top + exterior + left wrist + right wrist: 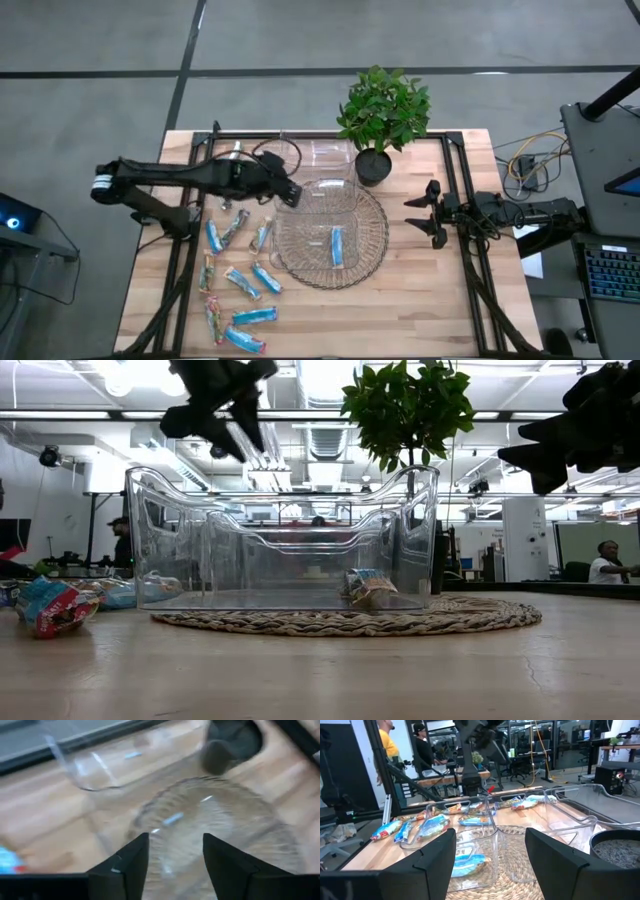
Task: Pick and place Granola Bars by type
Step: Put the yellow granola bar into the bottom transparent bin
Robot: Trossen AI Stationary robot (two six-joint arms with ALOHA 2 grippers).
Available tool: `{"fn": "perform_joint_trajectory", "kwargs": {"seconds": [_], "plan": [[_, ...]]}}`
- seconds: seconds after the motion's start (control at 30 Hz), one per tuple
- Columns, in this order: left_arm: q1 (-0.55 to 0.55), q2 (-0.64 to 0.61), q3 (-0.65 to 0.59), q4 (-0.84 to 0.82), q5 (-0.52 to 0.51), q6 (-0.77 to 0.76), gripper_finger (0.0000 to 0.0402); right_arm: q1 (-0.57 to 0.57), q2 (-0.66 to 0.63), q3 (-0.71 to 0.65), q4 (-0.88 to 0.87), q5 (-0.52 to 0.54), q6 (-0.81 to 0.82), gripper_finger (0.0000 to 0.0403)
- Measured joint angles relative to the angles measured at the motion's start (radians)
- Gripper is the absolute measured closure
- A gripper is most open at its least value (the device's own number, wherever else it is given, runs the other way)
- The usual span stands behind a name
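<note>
No brand name or lettering can be read on any wrapper; the granola bars (238, 285) show only as bright blue foil with orange, tan and white patches.

The left gripper (291, 194) hangs above the back-left rim of the clear container (300, 205) that sits on the round woven mat (372, 250). In the left wrist view its two dark fingers (131, 862) stand parted with a clear gap between them and nothing in that gap — the jaws are open and empty, and they touch neither container nor bar. In the low view the gripper is well above the container's rim.

The right gripper (425, 211) waits over the right part of the table, just beyond the mat's edge. Its fingers (432, 857) are spread wide in the right wrist view, with nothing held.

One blue bar (336, 245) lies inside the container on the mat. The other bars lie loose on the left part of the wooden table (420, 310), scattered from beside the left arm down toward the front-left corner, some close to the table's left edge. Two more clear containers stand in a row behind the one with the bar, the rearmost at the back edge beside the potted plant (383, 115).

Open wood lies in front of the mat and to its right — the back of the table, with the plant and other containers, is more crowded.
</note>
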Motion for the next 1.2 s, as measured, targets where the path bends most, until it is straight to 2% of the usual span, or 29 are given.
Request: {"fn": "perform_joint_trajectory", "kwargs": {"seconds": [0.23, 0.47, 0.73, 0.9, 1.2], "plan": [[0.184, -0.028, -0.036, -0.076, 0.060, 0.137, 0.0162, 0.000, 0.001, 0.000, 0.000, 0.000, 0.000, 0.0174], [0.419, -0.030, -0.080, -0.093, 0.105, 0.274, 0.0119, 0.000, 0.001, 0.000, 0.000, 0.000, 0.000, 0.0177], [0.637, -0.014, -0.125, -0.063, 0.104, 0.455, 0.0113, 0.000, 0.001, 0.000, 0.000, 0.000, 0.000, 0.0175], [0.747, 0.026, -0.143, -0.047, 0.133, 0.515, 0.0113, 0.000, 0.001, 0.000, 0.000, 0.000, 0.000, 0.0177], [0.850, 0.116, -0.191, 0.001, 0.161, 0.570, 0.0113, 0.000, 0.001, 0.000, 0.000, 0.000, 0.000, 0.0177]]}}
